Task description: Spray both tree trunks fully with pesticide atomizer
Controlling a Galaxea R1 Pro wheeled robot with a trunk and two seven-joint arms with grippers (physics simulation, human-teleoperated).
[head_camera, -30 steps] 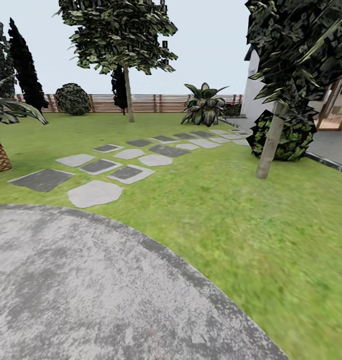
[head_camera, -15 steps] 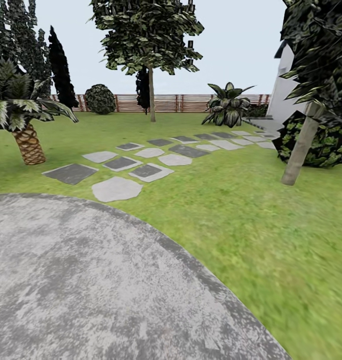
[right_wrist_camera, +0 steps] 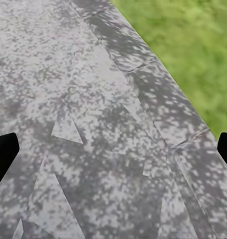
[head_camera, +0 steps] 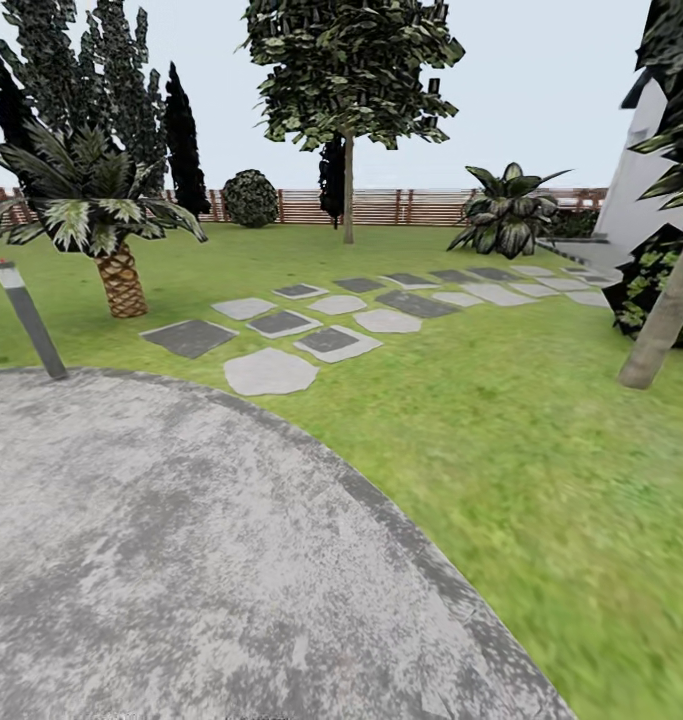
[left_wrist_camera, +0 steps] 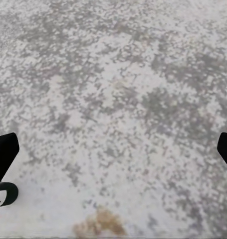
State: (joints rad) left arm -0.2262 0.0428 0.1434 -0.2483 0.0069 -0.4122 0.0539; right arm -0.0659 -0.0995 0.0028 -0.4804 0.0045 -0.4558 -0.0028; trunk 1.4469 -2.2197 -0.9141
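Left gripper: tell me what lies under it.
Under the left gripper, whose fingers are spread wide, lies mottled grey paving with a brownish patch near the view's edge. Nothing sits between the fingers. The fingers cover a little paving at each side.

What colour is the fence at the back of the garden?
Brown, in flat wooden slats. The fence shows best in the head view, behind the grass.

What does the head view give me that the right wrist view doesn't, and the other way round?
Head view alone: the near tree trunk at right, the far tree by the fence, the stepping stones, a palm and a post. Right wrist view alone: the right gripper, fingers wide apart, holding nothing. Both: grey paving meeting grass.
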